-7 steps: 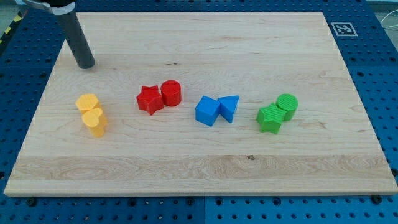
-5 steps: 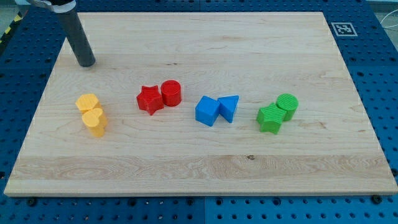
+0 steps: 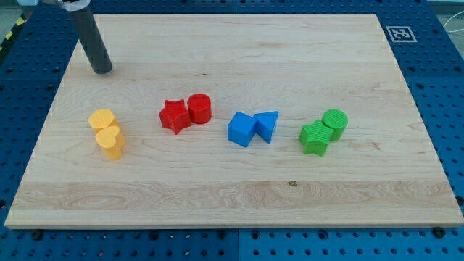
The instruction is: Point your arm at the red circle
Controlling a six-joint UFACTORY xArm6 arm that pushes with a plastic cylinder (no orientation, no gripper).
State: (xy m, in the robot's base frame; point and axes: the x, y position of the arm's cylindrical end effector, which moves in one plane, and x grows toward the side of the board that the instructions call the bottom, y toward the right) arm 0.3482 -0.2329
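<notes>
1. The dark rod comes down from the view's top left corner, and my tip (image 3: 103, 70) rests on the wooden surface (image 3: 239, 196) near that corner.
2. There is no gripper here at all, only the bare rod, and it has hold of nothing.
3. The red circle (image 3: 200, 109) stands a little left of the surface's middle, at about 4 o'clock from the tip and well apart from it.
4. A red star (image 3: 174, 115) touches the circle on its 8 o'clock side.
5. Two yellow blocks sit at roughly 6 o'clock from the tip: the upper yellow (image 3: 102, 119) and the lower yellow (image 3: 110, 141), pressed together; their exact shapes are hard to make out.
6. At 3 o'clock from the red pair lies a blue cube (image 3: 241, 129), with a blue triangle (image 3: 267, 125) touching its right side.
7. Farther toward the view's right sits a green circle (image 3: 335, 122), with a second green block (image 3: 315, 137) against it at 8 o'clock; the shape of that second one is unclear.
8. A black-and-white marker (image 3: 400, 33) sits just off the surface's top right corner, on the blue pegboard (image 3: 435, 101) that shows around it.
</notes>
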